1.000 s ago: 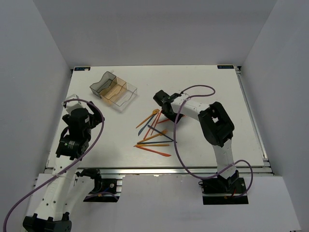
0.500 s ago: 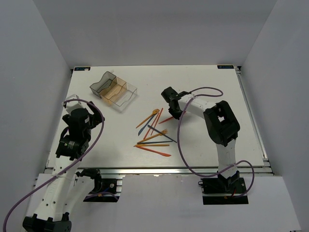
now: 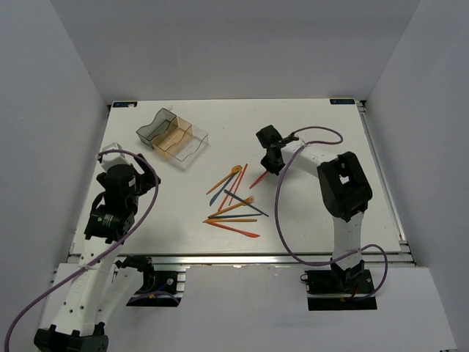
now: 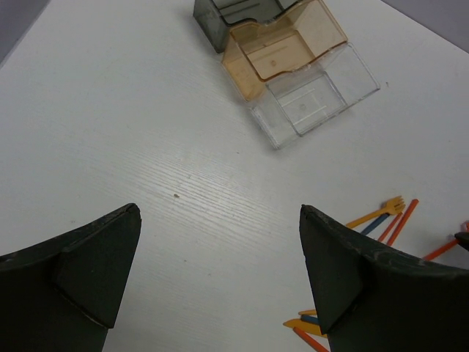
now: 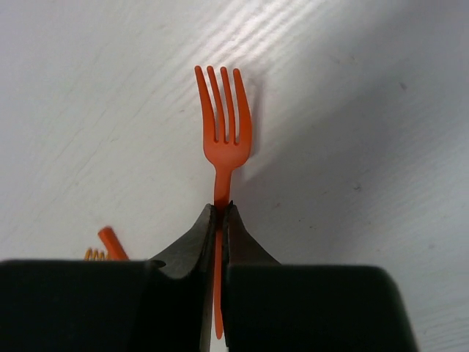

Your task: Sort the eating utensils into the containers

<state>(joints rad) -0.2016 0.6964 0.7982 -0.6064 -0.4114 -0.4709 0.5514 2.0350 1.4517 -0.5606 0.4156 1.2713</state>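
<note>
Top view: right gripper (image 3: 271,166), orange fork (image 3: 258,178) in it, well apart from the containers (image 3: 172,139). Left wrist: left gripper (image 4: 220,279), jaws spread, empty. Right wrist: jaws pinch the slim handle; the fork may swivel or slip during the carry.

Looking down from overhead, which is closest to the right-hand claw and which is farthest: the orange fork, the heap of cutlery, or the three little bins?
Measured from the right gripper in the top view:
1. The orange fork, pinched between its fingers.
2. The loose utensils, just to its left and nearer the arm bases.
3. The containers, far off to the left, toward the back.
</note>
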